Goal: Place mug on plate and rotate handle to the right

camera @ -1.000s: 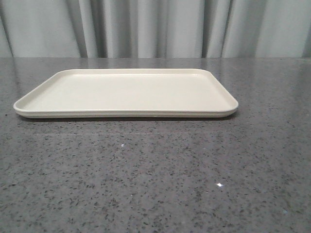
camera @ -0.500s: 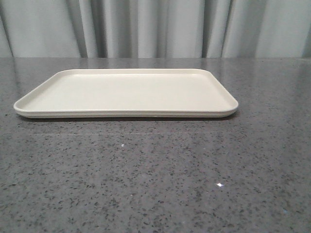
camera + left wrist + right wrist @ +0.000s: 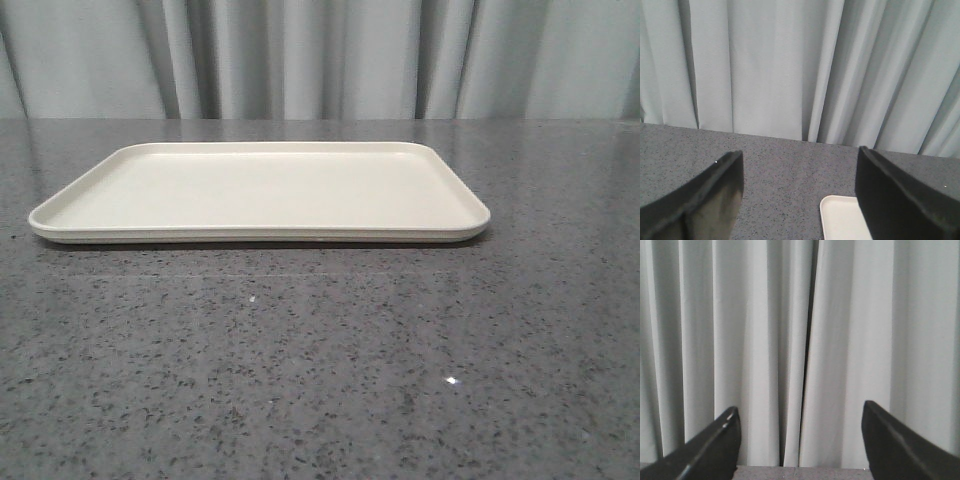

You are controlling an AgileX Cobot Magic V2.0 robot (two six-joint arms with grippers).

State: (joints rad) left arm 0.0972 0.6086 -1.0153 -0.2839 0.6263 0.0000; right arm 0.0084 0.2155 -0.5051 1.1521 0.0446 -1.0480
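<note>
Front view: the plate (image 3: 260, 190) lies flat on the grey speckled tabletop (image 3: 320, 370), before a pale curtain (image 3: 320, 55); its rims are all visible.

Left wrist view: the left gripper (image 3: 800, 200) has its fingers (image 3: 705, 200) wide apart, holding nothing, their lower parts cut off by the frame. Only one plate corner (image 3: 842, 217) shows between them.

Right wrist view: the right gripper (image 3: 800, 440) has its fingers (image 3: 890, 440) spread, holding nothing, facing curtain (image 3: 800, 340); just a sliver of tabletop (image 3: 800, 472) shows.
</note>
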